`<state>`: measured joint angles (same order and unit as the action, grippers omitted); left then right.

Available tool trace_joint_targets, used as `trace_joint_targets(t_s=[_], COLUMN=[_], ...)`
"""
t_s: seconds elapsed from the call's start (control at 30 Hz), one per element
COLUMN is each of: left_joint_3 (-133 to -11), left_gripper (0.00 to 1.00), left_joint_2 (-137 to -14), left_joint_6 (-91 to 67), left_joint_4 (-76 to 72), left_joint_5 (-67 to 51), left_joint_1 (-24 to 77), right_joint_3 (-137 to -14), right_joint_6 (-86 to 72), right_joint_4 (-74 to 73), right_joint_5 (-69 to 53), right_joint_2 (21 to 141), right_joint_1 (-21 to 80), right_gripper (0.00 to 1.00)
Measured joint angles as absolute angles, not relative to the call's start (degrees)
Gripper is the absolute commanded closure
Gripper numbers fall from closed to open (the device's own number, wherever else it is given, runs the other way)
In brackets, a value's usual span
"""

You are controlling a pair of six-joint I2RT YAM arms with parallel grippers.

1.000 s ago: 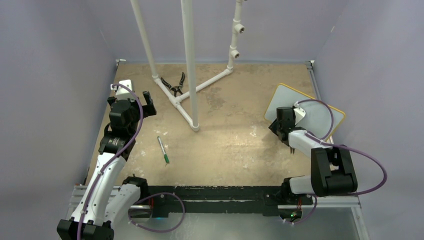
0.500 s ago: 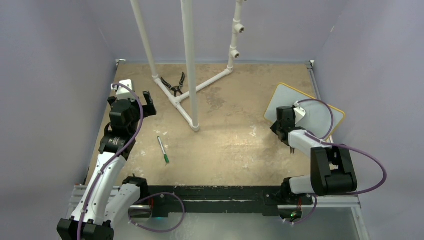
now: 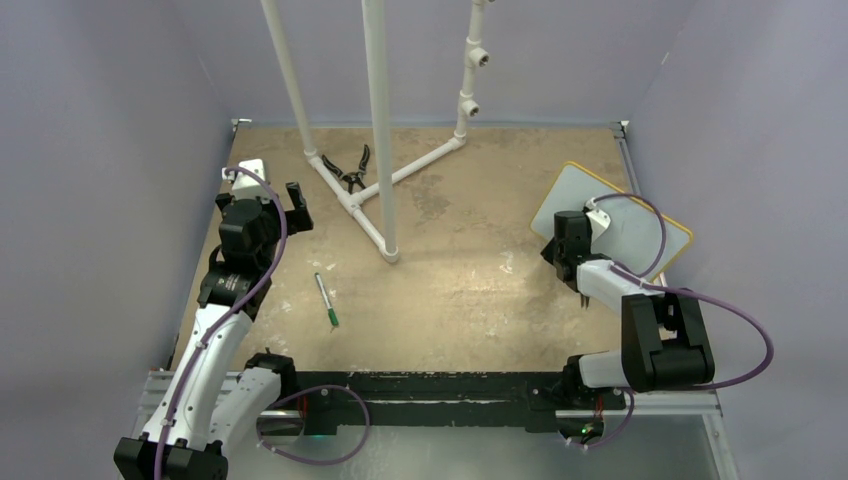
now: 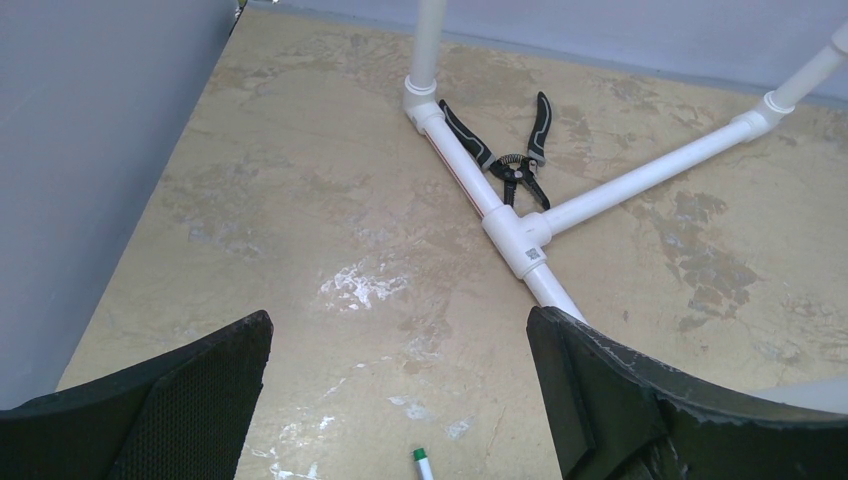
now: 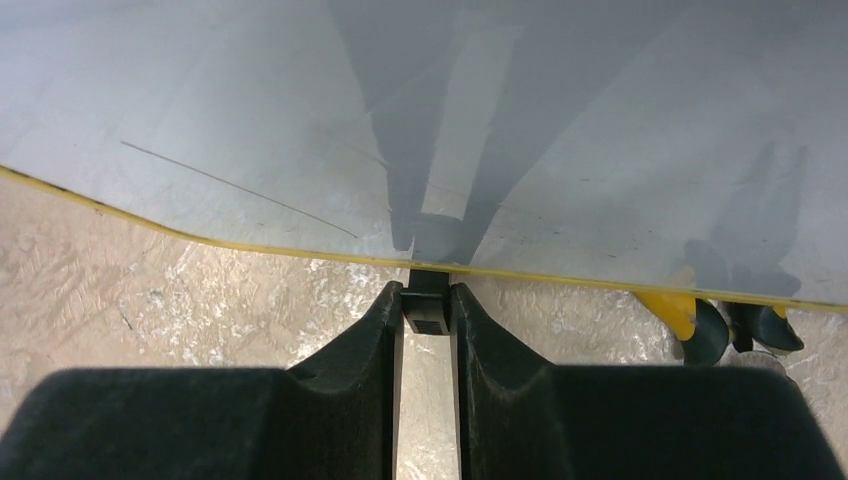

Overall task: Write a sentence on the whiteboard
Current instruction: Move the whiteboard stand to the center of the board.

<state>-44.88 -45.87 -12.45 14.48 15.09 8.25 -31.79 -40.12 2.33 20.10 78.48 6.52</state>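
My left hand (image 4: 398,330) hangs above the sandy surface (image 4: 280,200), its two fingers spread wide with nothing between them. Just under it, on the near side and between the fingers, the tip of a green marker (image 4: 423,462) shows. In the top view the marker lies flat on the surface, slightly to the right of this hand. Ahead of the hand and a little to the right lie black-handled pliers (image 4: 510,160), handles apart, touching a white PVC pipe frame (image 4: 520,235) that stands on the surface.

Well to the right, my right hand (image 5: 426,295) sits low at the surface with its fingers pressed nearly together. They pinch a small black piece at the near yellow rim of the whiteboard (image 5: 600,120). The board stretches away directly ahead of this hand, and a thin faint line crosses its left part. To the right of my fingers, under the same rim, are the black and yellow parts of another object.
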Motion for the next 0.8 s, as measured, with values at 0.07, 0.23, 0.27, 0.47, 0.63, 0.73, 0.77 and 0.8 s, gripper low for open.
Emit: trace_joint_targets(t_s=[0.07, 0.23, 0.27, 0.47, 0.63, 0.73, 0.77, 0.8], left_joint_3=[-44.88, -44.88, -44.88, -44.88, -44.88, -44.88, -44.88, -44.88], left_gripper=[0.01, 0.01, 0.01, 0.01, 0.01, 0.01, 0.01, 0.01], left_joint_2=[-45.87, -45.87, -45.87, -45.87, -45.87, -45.87, -45.87, -45.87], left_joint_6=[-12.43, -12.43, -12.43, -12.43, -12.43, -12.43, -12.43, -12.43], left_joint_4=[14.48, 14.50, 14.50, 14.50, 14.50, 14.50, 14.50, 14.50], left_joint_5=[15.09, 15.09, 15.09, 15.09, 14.96, 14.94, 14.92, 14.92], left_joint_1=[8.25, 8.25, 8.25, 8.25, 8.25, 8.25, 8.25, 8.25], right_joint_3=[-31.79, -31.79, -31.79, -31.83, -33.04, -34.39, -34.83, -35.20], right_joint_6=[-39.09, -36.64, -36.18, -34.13, -33.30, -33.28, -33.28, -33.28], right_joint_4=[2.98, 4.56, 4.78, 5.26, 4.95, 4.64, 4.54, 4.49], right_joint_5=[19.84, 18.52, 18.44, 18.68, 20.08, 20.60, 20.75, 21.02], right_joint_2=[78.48, 78.48, 78.50, 79.85, 82.08, 83.35, 83.72, 84.07], right_joint_1=[6.48, 6.52, 6.68, 9.34, 13.21, 15.38, 16.16, 16.99], right_gripper=[1.00, 1.00, 1.00, 1.00, 1.00, 1.00, 1.00, 1.00])
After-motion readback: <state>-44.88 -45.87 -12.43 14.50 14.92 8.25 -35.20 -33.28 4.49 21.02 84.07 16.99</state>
